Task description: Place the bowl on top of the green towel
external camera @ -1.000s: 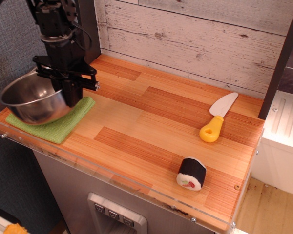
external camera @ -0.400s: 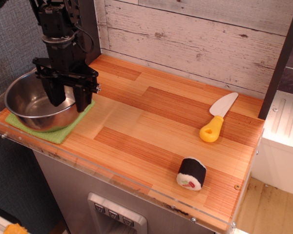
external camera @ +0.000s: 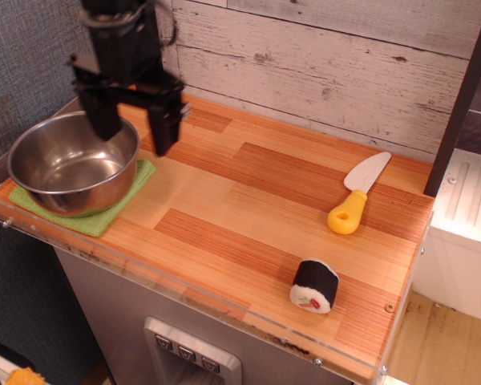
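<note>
The bowl [external camera: 72,163] sits upright on the green towel [external camera: 92,215] at the left end of the wooden counter [external camera: 248,208]. The towel shows only as a lime strip along the bowl's front and right side; the rest lies hidden beneath the steel. The bowl's inside is bare and shiny, reflecting the dark arm above.

The gripper [external camera: 135,132] hangs over the bowl's right rim, released — its two black fingers stand well apart, with nothing between them. The left finger [external camera: 106,120] is in line with the bowl's back rim, the right finger [external camera: 163,128] comes down outside the bowl, over the wood just beyond the towel's far corner. The right fingertip does not touch the rim; whether the left one does cannot be told from this angle.

Well to the right, near the back wall, a toy knife [external camera: 358,192] with a yellow handle and pale blade lies flat. Nearer the front edge a toy sushi roll [external camera: 313,285] rests on its side — black wrap, white filling with red and green at the end.
</note>
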Robot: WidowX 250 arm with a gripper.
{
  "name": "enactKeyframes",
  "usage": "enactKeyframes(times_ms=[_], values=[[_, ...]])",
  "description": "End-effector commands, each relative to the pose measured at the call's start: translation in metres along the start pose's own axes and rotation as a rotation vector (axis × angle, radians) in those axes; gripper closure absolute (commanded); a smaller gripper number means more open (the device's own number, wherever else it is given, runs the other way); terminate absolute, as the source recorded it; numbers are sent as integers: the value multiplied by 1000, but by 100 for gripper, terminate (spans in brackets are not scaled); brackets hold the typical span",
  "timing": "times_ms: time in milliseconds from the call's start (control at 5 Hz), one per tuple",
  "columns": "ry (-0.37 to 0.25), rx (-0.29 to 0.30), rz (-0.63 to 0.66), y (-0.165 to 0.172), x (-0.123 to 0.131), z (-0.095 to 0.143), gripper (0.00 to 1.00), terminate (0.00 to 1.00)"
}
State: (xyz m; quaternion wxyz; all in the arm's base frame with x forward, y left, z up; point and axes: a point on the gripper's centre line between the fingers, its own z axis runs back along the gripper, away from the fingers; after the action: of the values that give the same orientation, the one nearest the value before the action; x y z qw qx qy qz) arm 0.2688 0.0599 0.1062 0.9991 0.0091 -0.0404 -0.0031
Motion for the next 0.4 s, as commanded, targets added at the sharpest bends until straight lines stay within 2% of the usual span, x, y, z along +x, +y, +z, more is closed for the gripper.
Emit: enactKeyframes(times_ms=[0, 200], values=[[-50, -5, -70, -36, -3, 30, 0, 0], [-63, -20, -89, -34, -4, 32, 0, 0]])
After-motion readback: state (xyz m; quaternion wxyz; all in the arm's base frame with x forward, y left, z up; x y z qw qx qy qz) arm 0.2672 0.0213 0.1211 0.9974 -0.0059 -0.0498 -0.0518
